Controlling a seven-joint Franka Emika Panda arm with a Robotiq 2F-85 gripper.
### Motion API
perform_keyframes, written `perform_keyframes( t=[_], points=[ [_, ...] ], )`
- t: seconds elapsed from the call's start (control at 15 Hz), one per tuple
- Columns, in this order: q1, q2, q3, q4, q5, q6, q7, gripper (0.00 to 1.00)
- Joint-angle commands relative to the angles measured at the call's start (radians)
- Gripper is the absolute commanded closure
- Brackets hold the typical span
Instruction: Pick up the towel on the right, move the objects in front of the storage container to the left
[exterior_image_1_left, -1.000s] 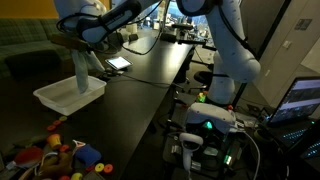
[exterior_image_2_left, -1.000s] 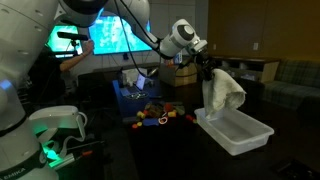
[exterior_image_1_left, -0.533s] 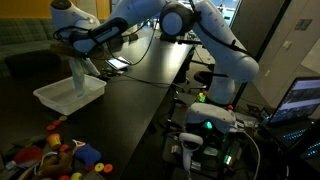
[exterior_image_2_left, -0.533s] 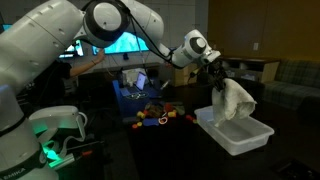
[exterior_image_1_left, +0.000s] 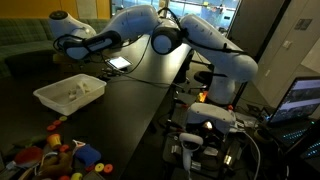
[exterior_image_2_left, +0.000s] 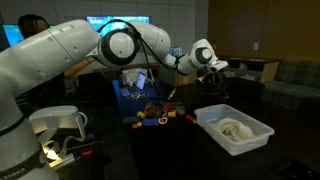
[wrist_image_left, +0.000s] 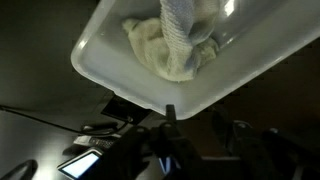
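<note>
Towel (exterior_image_2_left: 236, 129) now lies dropped in the storage bin (exterior_image_2_left: 250, 143), your emptied gripper (exterior_image_2_left: 214, 78) showing a partly open jaw spread, so the toys (exterior_image_2_left: 160, 117) at its 9 o'clock come next.

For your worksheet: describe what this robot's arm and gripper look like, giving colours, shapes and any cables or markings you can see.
The arm is built of glossy white, rounded, tube-like links joined by bulging round joints with dark rings. A thin dark cable seems to run along its upper side. The gripper is a small dark, blocky unit below a white wrist. Any markings are too small to read.
</note>
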Motion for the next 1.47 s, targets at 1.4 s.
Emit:
perform_keyframes(
  t=[1.4],
  points=[
    [-0.03, -0.585, 0.226, -0.589, 0.281, -0.467, -0.466, 0.0]
  ],
)
